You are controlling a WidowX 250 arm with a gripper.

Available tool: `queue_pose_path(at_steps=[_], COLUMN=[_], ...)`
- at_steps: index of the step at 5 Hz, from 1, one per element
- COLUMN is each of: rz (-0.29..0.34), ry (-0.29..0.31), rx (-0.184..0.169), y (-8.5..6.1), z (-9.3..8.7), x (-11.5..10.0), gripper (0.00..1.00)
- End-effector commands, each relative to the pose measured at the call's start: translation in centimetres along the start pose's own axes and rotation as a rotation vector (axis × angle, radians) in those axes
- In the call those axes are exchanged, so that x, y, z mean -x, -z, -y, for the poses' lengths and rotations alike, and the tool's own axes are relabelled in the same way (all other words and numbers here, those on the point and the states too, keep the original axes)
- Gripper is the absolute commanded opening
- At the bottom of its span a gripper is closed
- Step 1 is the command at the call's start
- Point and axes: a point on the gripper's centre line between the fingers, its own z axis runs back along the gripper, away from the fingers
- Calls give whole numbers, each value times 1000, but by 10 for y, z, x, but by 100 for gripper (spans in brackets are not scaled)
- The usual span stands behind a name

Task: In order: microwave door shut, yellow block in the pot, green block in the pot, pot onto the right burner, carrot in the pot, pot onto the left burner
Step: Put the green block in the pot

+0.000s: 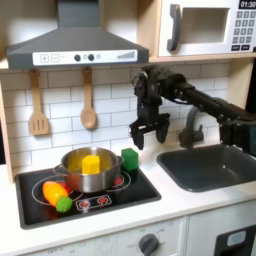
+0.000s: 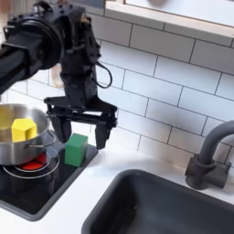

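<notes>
Tool (image 2: 81, 127) hangs open and empty above the green block (image 2: 76, 149); yellow block (image 2: 26, 130) sits inside the shiny steel pot (image 2: 11, 151).

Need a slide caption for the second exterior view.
Open gripper hovers above the green block; yellow block sits in the pot.

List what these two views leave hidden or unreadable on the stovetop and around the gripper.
- Pot: its left part is cut off by the second exterior view's left edge.
- Green block: its lower left is hidden by the pot's rim in the first exterior view.
- Stove buttons: too small and blurred to read in the first exterior view.
- Gripper: open above the block.
</notes>
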Motion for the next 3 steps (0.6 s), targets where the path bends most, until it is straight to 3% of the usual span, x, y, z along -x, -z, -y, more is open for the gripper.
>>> queue_pose_path(at_steps=[1,2,3], rz=[-9,-28,-42], ry=[17,39,31], rx=[-26,7,-25], y=[9,18,26], z=[-15,-12,-25], x=[-11,-17,-18], gripper=[100,100,100])
